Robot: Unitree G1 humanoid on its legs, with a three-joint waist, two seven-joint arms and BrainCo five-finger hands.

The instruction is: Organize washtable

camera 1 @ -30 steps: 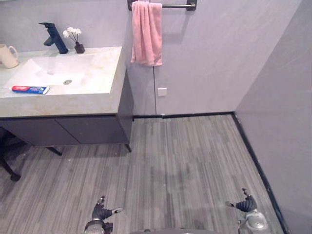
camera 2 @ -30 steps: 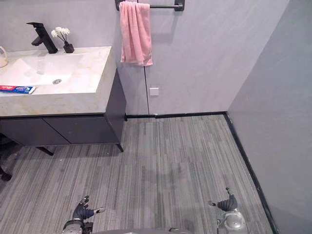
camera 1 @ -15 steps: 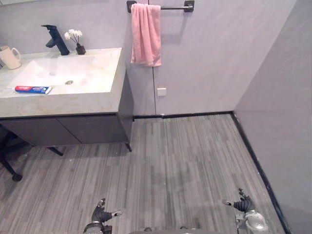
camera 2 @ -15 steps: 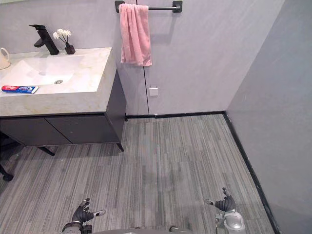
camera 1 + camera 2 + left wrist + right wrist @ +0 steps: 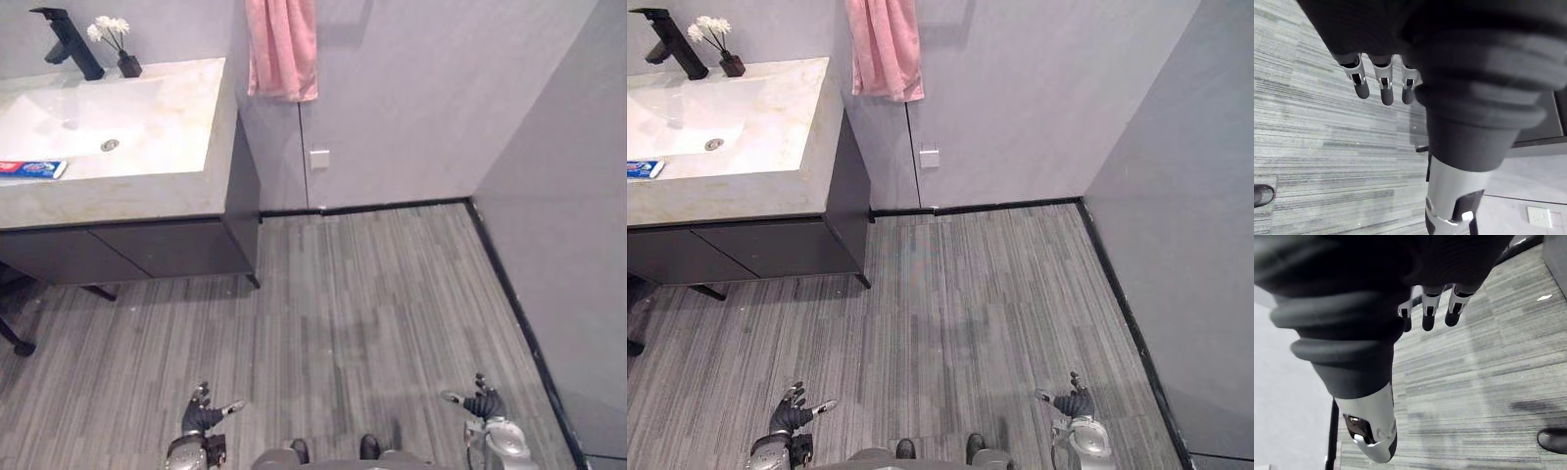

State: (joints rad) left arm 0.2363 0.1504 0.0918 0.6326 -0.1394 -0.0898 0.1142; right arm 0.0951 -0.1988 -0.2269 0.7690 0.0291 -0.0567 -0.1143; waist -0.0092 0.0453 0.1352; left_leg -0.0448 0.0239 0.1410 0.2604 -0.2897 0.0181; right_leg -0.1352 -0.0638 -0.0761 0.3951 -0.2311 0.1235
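The washtable point(image 5: 196, 186) stands at the far left, a pale stone counter with a white sink point(image 5: 88, 122). A red, white and blue toothpaste tube point(image 5: 29, 168) lies on its front left rim. At the back stand a black faucet point(image 5: 67, 41) and a small dark vase of white flowers point(image 5: 116, 44). My left hand point(image 5: 201, 419) and right hand point(image 5: 482, 404) hang low over the floor, far from the counter. Both are open and hold nothing; their fingers point(image 5: 1382, 85) point(image 5: 1426, 313) are relaxed above the grey planks.
A pink towel point(image 5: 282, 49) hangs on the wall right of the counter, above a white wall socket point(image 5: 319, 159). Dark cabinet doors point(image 5: 137, 250) sit under the counter. A grey wall point(image 5: 568, 245) bounds the right side. A chair foot point(image 5: 15, 338) shows at the left.
The camera has tipped down and shifted, so the counter and towel sit higher and further left in the picture. The cup at the counter's left has left the picture. Both hands still hang as before.
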